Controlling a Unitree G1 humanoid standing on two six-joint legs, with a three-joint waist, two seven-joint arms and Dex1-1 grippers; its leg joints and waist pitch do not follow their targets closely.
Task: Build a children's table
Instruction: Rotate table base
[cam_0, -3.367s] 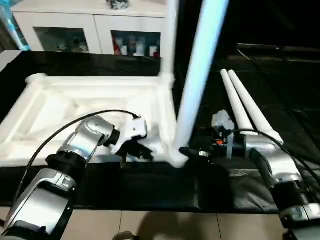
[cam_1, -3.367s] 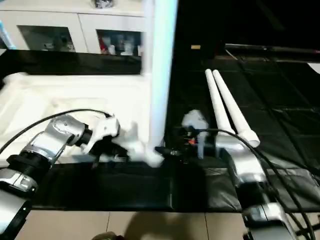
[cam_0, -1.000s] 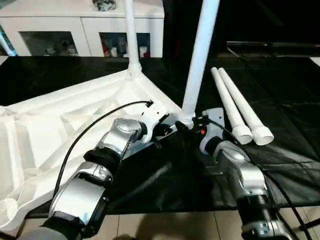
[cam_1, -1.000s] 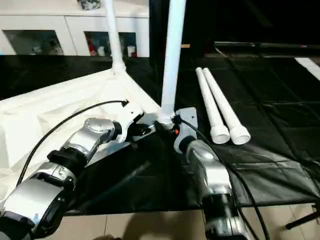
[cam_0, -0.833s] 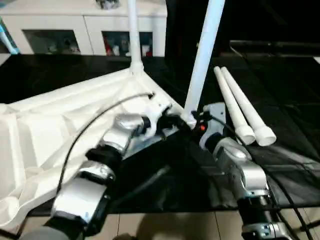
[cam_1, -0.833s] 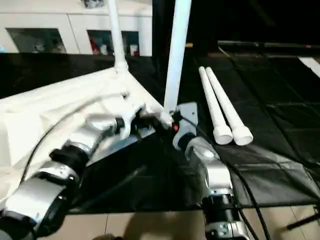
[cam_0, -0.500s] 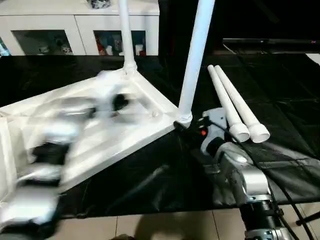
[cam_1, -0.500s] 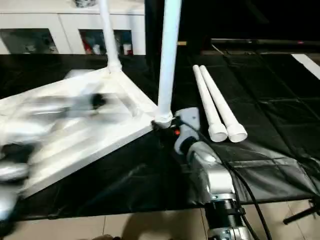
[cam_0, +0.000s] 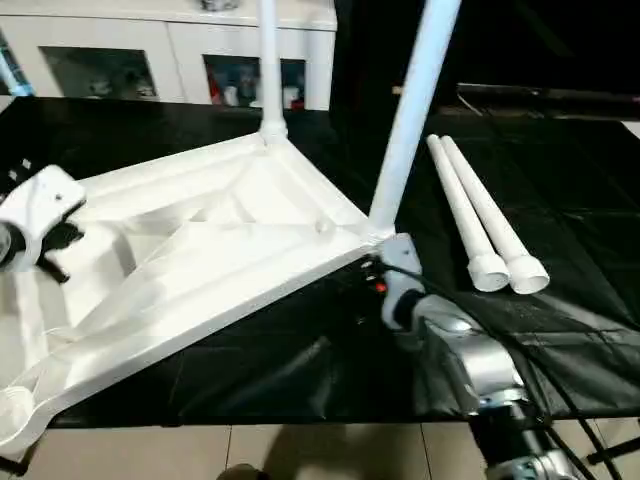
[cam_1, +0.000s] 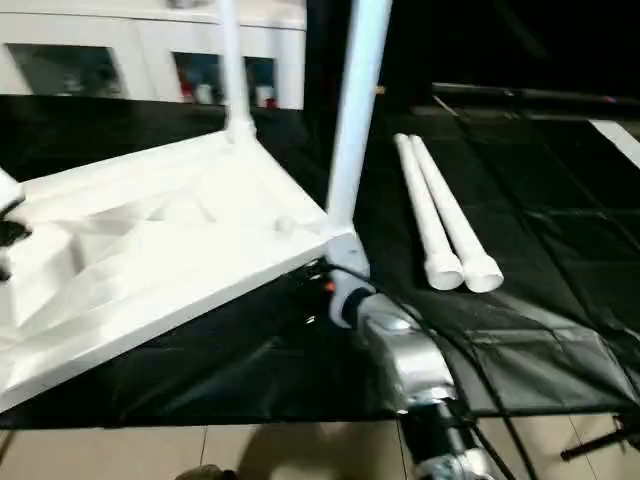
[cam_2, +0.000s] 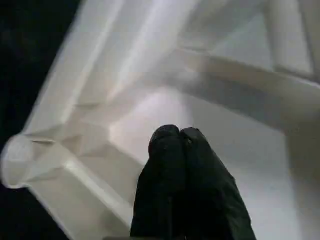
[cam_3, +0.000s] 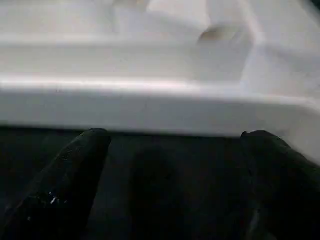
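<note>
The children's table top (cam_0: 210, 250) lies upside down on the black mat, ribbed underside up. Two white legs stand upright in its corner sockets, one at the far corner (cam_0: 268, 70) and one at the near right corner (cam_0: 412, 110). Two more legs (cam_0: 480, 215) lie side by side on the mat to the right. My left gripper (cam_2: 175, 132) is shut and empty over the ribs near an empty corner socket (cam_2: 20, 160), at the table top's left side (cam_0: 55, 250). My right gripper (cam_3: 175, 140) is open, facing the table top's rim (cam_3: 150, 105) just below the near right leg.
A white cabinet (cam_0: 180, 60) with glass doors stands behind the mat. The black mat (cam_0: 570, 200) stretches out to the right of the loose legs. Tiled floor (cam_0: 300, 450) runs along the near edge.
My left arm has swung away from the near right corner to the table top's left side and its fingers have stayed shut. My right gripper has stayed by that corner.
</note>
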